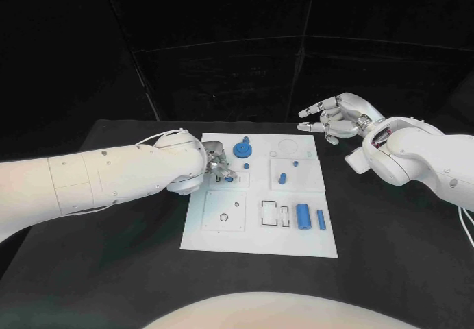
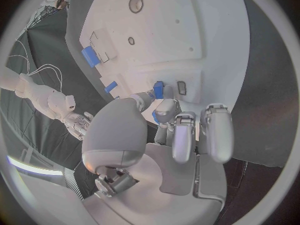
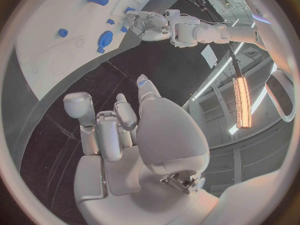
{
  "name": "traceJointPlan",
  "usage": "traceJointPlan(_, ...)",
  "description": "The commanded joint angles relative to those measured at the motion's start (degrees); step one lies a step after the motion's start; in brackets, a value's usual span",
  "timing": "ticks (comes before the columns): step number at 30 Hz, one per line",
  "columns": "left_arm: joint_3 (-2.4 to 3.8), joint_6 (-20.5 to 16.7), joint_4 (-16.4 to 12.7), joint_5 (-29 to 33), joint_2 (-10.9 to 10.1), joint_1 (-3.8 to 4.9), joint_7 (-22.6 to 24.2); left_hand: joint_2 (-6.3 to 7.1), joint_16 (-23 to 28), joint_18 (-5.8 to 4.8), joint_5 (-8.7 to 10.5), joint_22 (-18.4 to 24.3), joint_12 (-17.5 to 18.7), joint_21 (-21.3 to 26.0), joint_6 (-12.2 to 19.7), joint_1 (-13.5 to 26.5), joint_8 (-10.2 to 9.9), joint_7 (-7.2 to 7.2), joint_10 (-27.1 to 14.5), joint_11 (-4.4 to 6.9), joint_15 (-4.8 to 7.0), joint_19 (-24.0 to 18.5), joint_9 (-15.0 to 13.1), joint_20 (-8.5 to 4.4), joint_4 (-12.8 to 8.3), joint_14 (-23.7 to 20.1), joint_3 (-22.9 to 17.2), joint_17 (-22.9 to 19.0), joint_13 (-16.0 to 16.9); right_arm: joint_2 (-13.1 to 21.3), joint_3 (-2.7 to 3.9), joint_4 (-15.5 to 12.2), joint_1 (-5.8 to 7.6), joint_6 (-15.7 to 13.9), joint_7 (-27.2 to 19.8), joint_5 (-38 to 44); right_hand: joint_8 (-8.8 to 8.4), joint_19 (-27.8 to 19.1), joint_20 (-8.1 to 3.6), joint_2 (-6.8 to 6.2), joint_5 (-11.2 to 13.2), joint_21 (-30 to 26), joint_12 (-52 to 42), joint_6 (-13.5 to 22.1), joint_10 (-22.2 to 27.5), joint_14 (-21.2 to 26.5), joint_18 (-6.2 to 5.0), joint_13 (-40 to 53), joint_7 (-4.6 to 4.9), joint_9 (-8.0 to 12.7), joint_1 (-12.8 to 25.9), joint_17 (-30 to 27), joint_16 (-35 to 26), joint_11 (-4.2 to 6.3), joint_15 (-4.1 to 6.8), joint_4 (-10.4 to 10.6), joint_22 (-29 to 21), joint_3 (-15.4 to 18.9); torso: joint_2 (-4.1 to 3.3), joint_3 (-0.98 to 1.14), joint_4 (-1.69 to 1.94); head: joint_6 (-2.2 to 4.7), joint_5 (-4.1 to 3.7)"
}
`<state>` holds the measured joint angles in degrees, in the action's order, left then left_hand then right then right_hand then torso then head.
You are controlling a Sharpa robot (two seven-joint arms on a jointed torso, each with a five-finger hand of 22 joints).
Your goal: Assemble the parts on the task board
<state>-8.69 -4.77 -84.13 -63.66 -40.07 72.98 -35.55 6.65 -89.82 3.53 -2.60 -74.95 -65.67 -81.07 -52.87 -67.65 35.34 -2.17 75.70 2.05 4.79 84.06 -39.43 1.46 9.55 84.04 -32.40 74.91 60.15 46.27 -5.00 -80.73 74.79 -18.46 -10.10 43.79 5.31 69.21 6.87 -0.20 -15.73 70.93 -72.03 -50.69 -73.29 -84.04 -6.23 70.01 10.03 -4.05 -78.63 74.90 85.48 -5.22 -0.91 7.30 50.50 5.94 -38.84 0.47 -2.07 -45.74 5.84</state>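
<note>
On the far-left part of the flat white task board point(image 1: 259, 233), the robot's left hand point(image 1: 216, 164) is down low with its fingers pinched round a small blue block-shaped part point(image 2: 159, 90), right beside a little rectangular slot in the board. The left wrist view shows the blue piece caught between the fingertips point(image 2: 164, 111), the other fingers lying loose alongside. I'd judge it is seating that piece in its recess. To do it well, the hand should keep the part square to the slot, press straight down without twisting, and let go only once the piece sits flush.

The right hand point(image 1: 335, 115) hovers well off, above the black table point(image 1: 395, 233) past the board's far right corner, fingers spread and holding nothing. It would do best to stay clear.

Other parts wait on the board: a blue round gear-like piece point(image 1: 243, 149) just beyond the left hand, a short blue peg point(image 1: 283, 179) near the middle, and a blue rectangular block point(image 1: 303, 214) with a blue cylinder point(image 1: 321, 219) just beside it.
</note>
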Motion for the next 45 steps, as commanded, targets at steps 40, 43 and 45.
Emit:
traceJointPlan(40,-0.06,3.7,3.4,-0.3,2.3,0.03,-1.5,1.16,-0.2,-0.73,-0.34,-2.2,-1.3,-0.5,-2.3,11.4,1.3,0.95,1.2,0.57,1.07,1.0,-2.4,-0.97,0.8,6.0,5.3,15.1,0.8,-0.1,0.05,-0.2,0.10,0.5,-0.5,-0.2,0.18,-0.3,-0.04,0.46,0.3,-0.6,0.4,-0.3,0.3,-3.6,-1.22,-0.3,0.11,0.1,0.7,5.7,-0.4,0.06,0.22,0.4,-0.4,1.0,0.00,0.00,0.04,-0.19,-0.52)
traceJointPlan(43,-0.05,3.4,3.3,-0.3,2.2,0.03,-1.5,1.25,-0.2,-0.72,-0.33,-2.2,-1.3,-0.4,-2.3,12.2,1.3,0.94,1.1,0.55,1.07,0.9,-2.5,-0.96,1.9,6.0,7.3,15.1,0.8,-0.1,0.05,-0.2,0.10,0.5,-0.5,-0.2,0.16,-0.4,-0.04,0.48,0.3,-0.7,0.4,-0.2,0.4,-3.6,-1.24,-0.3,0.13,0.1,0.9,5.6,-0.4,0.05,0.21,0.5,-0.6,1.2,0.01,-0.01,0.06,-0.15,-0.54)
traceJointPlan(45,-0.05,3.3,3.3,-0.3,2.1,0.02,-1.6,1.16,-0.2,-0.71,-0.34,-2.2,-1.4,-0.4,-2.4,12.9,1.2,0.97,1.1,0.58,1.07,0.9,-2.6,-0.97,2.9,6.0,8.9,15.1,0.8,-0.1,0.05,-0.2,0.10,0.4,-0.5,-0.2,0.15,-0.4,-0.03,0.52,0.3,-0.8,0.4,-0.2,0.4,-3.6,-1.25,-0.4,0.14,0.1,1.0,5.6,-0.4,0.03,0.21,0.7,-0.7,1.4,0.02,-0.02,0.05,-0.16,-0.54)
